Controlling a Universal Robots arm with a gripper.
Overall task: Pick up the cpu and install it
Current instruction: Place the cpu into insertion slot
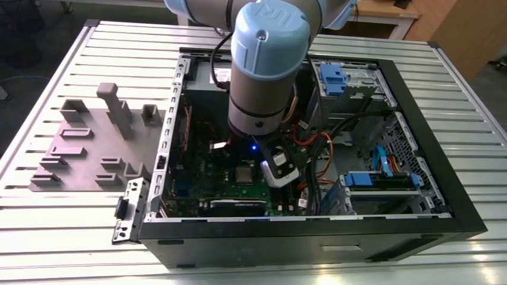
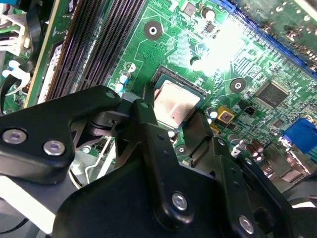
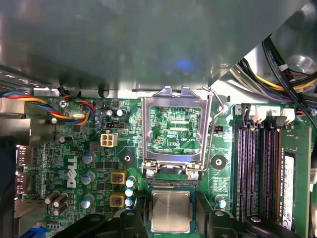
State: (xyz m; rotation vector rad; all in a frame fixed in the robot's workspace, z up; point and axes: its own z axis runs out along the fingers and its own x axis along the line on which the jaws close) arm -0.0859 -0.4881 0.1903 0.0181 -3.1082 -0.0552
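Lying flat in the black square socket [image 3: 171,184] of the green motherboard [image 3: 99,168], the small square silver-grey cpu [image 3: 171,210] faces metal top up, its pale rim showing all round. Being square, it has no longer side. Its edges run parallel to the socket's walls and to the long black memory slots [image 3: 257,163] beside it. The black two-fingered gripper [image 2: 173,113] is pinched on the cpu, with one finger [image 2: 143,116] against each of two opposite edges. Just beyond the socket the silver hinged load frame [image 3: 173,130] stands open, its wire lever [image 3: 210,139] alongside. White lettering is printed on the board; any marking on the cpu's top is too faint to read. In the exterior view the blue-capped grey arm [image 1: 265,71] reaches down into the open black computer case [image 1: 317,240] on a slatted metal table [image 1: 71,237].
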